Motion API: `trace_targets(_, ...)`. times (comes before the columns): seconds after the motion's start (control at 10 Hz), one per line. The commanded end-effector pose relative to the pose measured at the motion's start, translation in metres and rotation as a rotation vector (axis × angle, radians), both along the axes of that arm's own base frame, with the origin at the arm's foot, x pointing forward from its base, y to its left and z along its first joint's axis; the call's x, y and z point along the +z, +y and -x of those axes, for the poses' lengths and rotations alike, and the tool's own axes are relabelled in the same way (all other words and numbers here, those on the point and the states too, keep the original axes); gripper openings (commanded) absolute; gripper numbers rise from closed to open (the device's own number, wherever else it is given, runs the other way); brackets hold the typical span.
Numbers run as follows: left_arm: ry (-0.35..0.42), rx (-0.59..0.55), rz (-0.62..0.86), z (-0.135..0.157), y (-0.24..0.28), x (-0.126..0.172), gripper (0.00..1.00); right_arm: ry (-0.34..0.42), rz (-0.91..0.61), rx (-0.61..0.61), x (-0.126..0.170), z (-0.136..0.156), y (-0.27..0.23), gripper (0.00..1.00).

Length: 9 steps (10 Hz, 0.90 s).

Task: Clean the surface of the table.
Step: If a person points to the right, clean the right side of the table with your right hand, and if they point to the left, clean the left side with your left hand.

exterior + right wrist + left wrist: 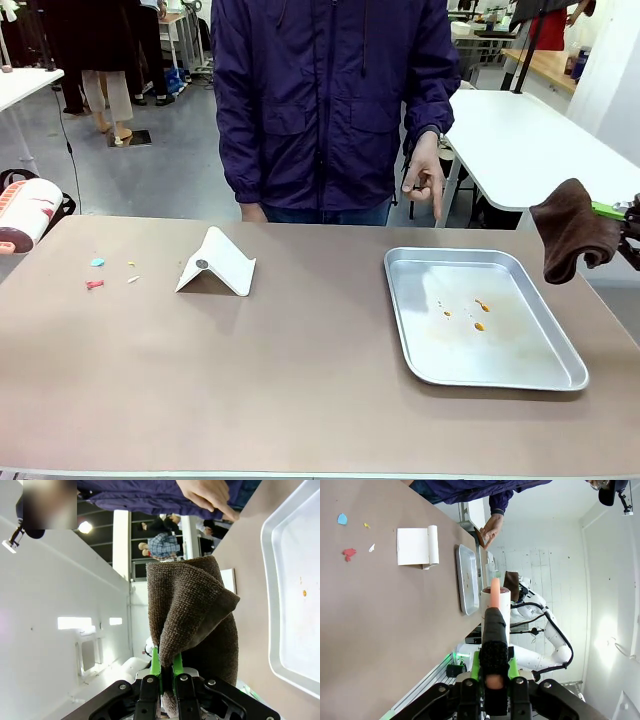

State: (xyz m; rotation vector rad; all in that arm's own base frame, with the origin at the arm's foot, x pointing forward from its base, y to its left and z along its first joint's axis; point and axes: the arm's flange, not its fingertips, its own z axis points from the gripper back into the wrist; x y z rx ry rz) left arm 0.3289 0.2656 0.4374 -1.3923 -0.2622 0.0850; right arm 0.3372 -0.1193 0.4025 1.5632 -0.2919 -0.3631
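- Which of your arms is nearer the scraps [95, 285]?
- Your left gripper [494, 667], pinching the roller [30, 212] by its handle. The scraps lie far left on the table [300, 380]. Your right gripper [165, 667], clamped on the brown cloth [570, 230], hangs by the right edge.

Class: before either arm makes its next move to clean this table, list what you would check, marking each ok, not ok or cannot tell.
1. The right gripper is shut on the brown cloth: ok.
2. The left gripper is shut on the roller by its handle: ok.
3. The table is free of litter: not ok, coloured scraps lie near its left end.
4. The person's hand is off the tabletop: ok, it hangs at the far edge.
5. The tray is clean: not ok, orange spots inside.
6. The cloth is damp: cannot tell.
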Motion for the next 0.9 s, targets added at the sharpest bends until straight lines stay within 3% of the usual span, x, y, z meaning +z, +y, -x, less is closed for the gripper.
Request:
trace_targets(0.0, -0.018, -0.005, 0.002, 0.003, 0.001, 0.0, 0.0, 0.003, 0.068, 0.03, 0.003, -0.003, 0.007, 0.1)
trace_targets(0.2, -0.018, -0.005, 0.002, 0.003, 0.001, 0.0, 0.0, 0.029, 0.241, 0.072, 0.01, -0.011, 0.025, 0.1)
trace_targets(0.4, -0.018, -0.005, 0.002, 0.003, 0.001, 0.0, 0.0, 0.115, 0.447, 0.047, 0.01, -0.02, 0.05, 0.1)
trace_targets(0.8, -0.018, -0.005, 0.002, 0.003, 0.001, 0.0, 0.0, 0.162, 0.715, 0.036, 0.009, -0.021, 0.084, 0.1)
